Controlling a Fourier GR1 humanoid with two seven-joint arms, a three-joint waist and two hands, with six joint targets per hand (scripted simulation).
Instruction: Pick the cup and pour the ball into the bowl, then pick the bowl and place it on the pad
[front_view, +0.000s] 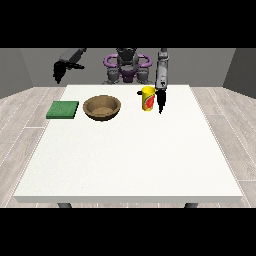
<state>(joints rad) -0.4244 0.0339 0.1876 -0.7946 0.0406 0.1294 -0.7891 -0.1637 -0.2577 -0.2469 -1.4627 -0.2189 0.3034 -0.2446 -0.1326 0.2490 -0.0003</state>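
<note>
Hand at the view's right (161, 101): hangs just beside the cup, on the side toward the counter's right edge, fingers pointing down; whether they are open or closed I cannot tell, and it has hold of nothing that shows.
Hand at the view's left (58, 71): raised off the counter's far left corner, well apart from everything, holding nothing; its finger state cannot be made out either.
Cup (147, 98): yellow with a red mark, upright near the far edge of the counter, right of centre; the ball is not visible from here.
Bowl (102, 107): brown, upright, left of the cup with a clear gap between them.
Pad (63, 109): green, flat near the left edge, just beside the bowl.
Counter (130, 160): white; the near half carries none of these things.
Step, as I judge it: closing in on the cup, grasp not yet made.
Risk: approaching sideways could nudge the cup over, spilling the ball short of the bowl.
Risk: tilting too early would miss the bowl.
</note>
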